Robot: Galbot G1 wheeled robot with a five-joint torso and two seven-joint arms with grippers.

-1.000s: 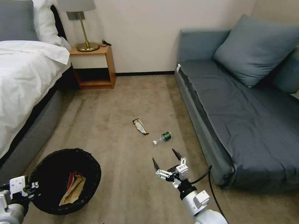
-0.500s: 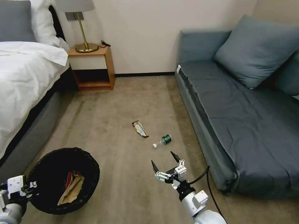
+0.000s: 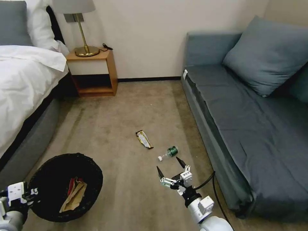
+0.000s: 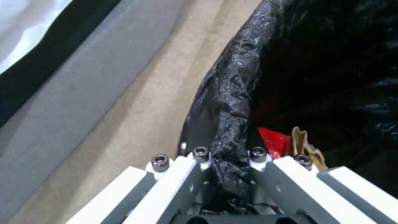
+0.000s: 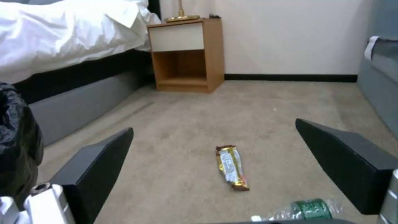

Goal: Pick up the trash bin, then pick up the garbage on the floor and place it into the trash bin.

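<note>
Bedroom floor, L to R: the left gripper [image 4: 226, 174] is pinched on the rim of the trash bin [image 3: 93, 166], liner bunched between its white fingers, holding the wide black bin low beside the bed [image 3: 22, 93]. Inside lie a red packet [image 3: 72, 183] and a crumpled brown paper bag [image 3: 75, 195]. Centre, on the beige carpet [image 3: 122, 109], the bar wrapper [image 3: 144, 139] rests flat, dark w/ gold, long axis running away from the robot and slanted a bit. Just right of it and nearer, the small clear bottle [image 3: 169, 152] lies on its side, green label at the far end, white cap pointing back toward the robot's left. The right gripper [image 3: 169, 167] hovers above the carpet just short of the bottle, black fingertips spread wide, nothing between them. In the right wrist view the wrapper sits between the open jaws, farther out; the bottle is at the frame's near edge. Judgement: bottle is the closer pick, lying ahead and slightly right of the right gripper; its long axis runs across the approach, so a wrist turn looks likely. Sofa [image 3: 256, 122] bounds the right side.
</note>
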